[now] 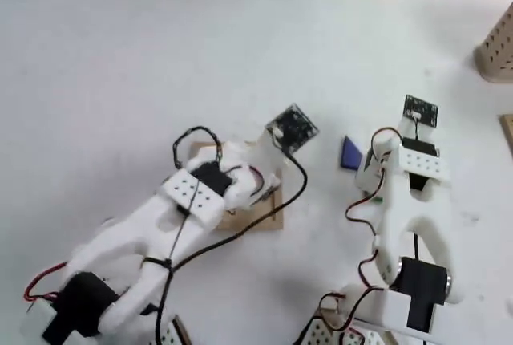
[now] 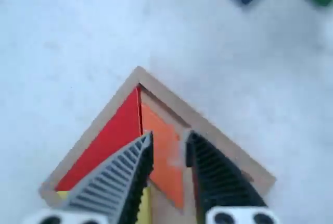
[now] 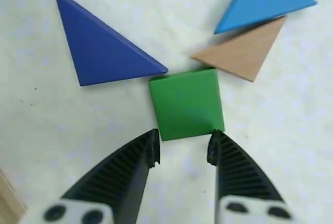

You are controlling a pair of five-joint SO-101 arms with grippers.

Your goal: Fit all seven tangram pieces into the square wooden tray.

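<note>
- The left gripper (image 2: 169, 143) hangs over the tray (image 2: 208, 125), jaws a narrow gap apart with nothing between them.
- Right under its tips lies an orange piece (image 2: 164, 174), set in the tray.
- A red triangle (image 2: 106, 146) lies flush against the orange piece, filling the tray's corner; a bit of yellow piece (image 2: 145, 211) shows by the fingers.
- The right gripper (image 3: 183, 143) hangs over the table (image 1: 120, 80), jaws about as wide as the green square (image 3: 187, 101), tips at its near edge, one on each side, not clamped on it.
- A dark blue triangle (image 3: 101, 44) touches one far corner of the square with its tip.
- A tan triangle (image 3: 242, 52) sits at the other far corner, and a light blue triangle (image 3: 263, 0) lies against the tan one.
- All four lie on the table, outside the tray.
</note>
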